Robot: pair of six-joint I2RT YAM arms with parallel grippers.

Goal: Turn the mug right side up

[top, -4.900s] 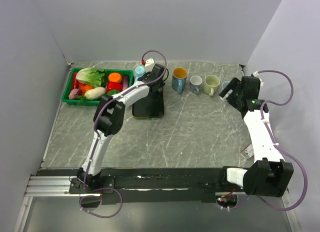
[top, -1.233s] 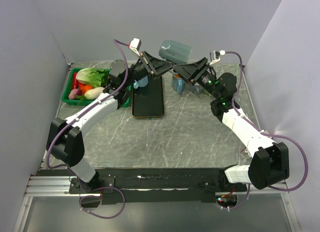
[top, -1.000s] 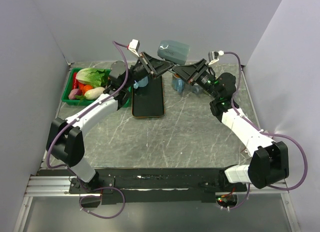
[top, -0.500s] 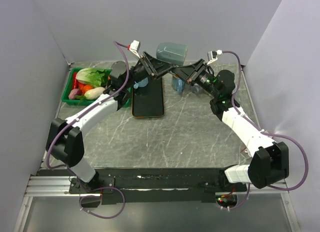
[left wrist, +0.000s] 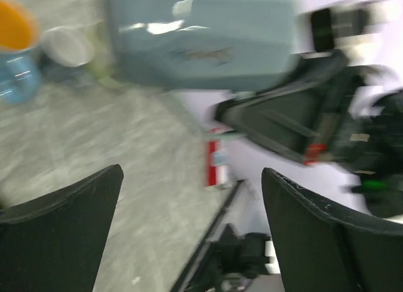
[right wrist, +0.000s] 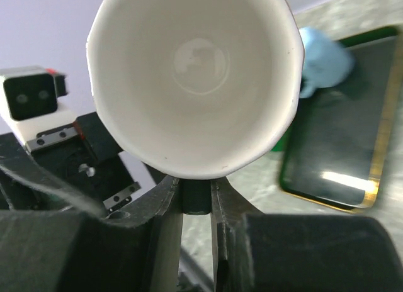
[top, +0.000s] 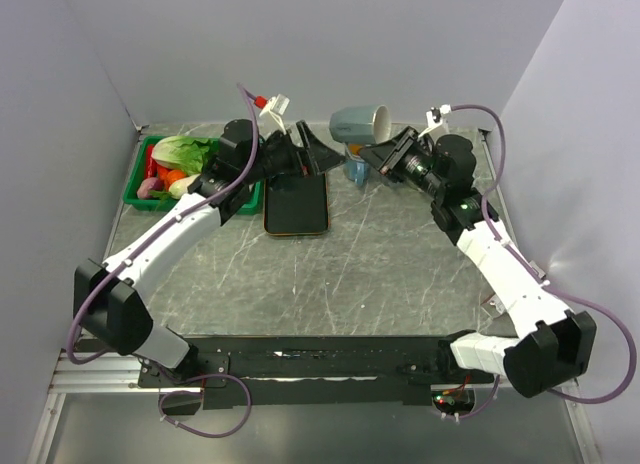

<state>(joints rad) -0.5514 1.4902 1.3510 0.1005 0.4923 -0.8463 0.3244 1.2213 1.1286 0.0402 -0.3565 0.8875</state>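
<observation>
Aloft, one grey-blue mug (top: 358, 122) hangs pinched in the right gripper (right wrist: 196, 194); the left gripper (left wrist: 190, 172) gapes empty beside it.

The mug (top: 358, 122) sits in the right hand (top: 380, 150), just right of the left hand (top: 322, 152).

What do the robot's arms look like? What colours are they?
The left arm and the right arm are both made of white tube-shaped links with chunky black joints. A thin purple cable trails along each one. The left gripper and the right gripper each have two black wedge-shaped fingers.
</observation>
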